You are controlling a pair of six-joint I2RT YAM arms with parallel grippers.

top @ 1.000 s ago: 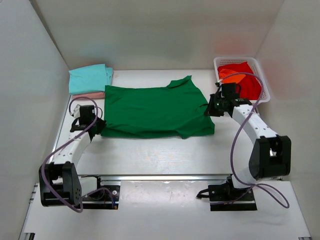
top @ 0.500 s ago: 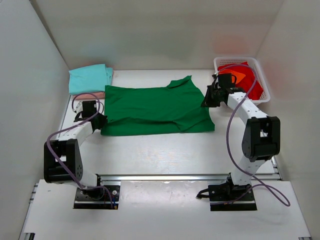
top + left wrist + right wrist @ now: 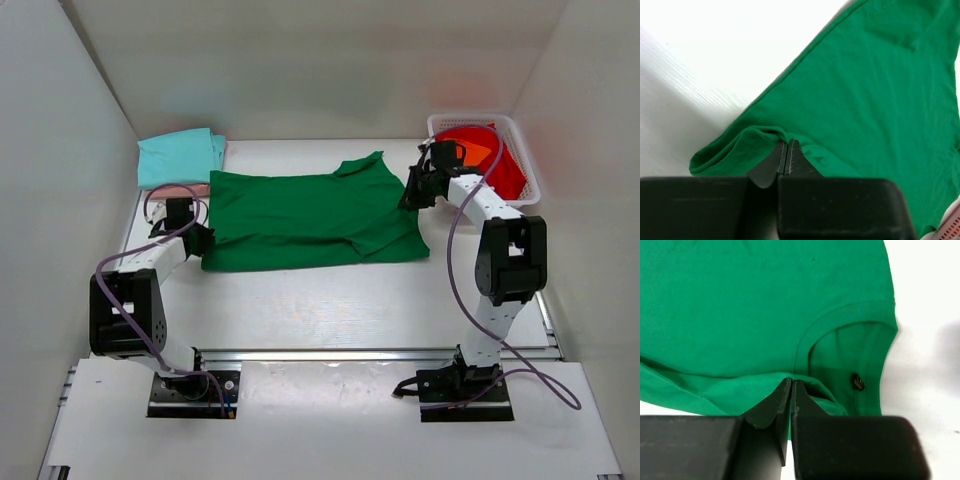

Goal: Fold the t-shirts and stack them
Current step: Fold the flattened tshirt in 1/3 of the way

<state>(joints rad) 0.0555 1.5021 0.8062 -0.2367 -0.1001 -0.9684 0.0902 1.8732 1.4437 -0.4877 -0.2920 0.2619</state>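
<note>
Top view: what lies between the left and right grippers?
The dark green t-shirt, spread on the table in the top view; the left gripper and right gripper each pinch one end.

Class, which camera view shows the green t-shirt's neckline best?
Right wrist: the neckline of the dark green t-shirt shows large, ribbing and tag clear. Top external leaves it tiny, largely behind the right gripper. Left wrist shows only the shirt's opposite end, no neckline.

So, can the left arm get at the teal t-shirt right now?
Probably not yet: its fingers are shut on the edge of the green t-shirt. The teal t-shirt lies close behind it, uncovered.
</note>
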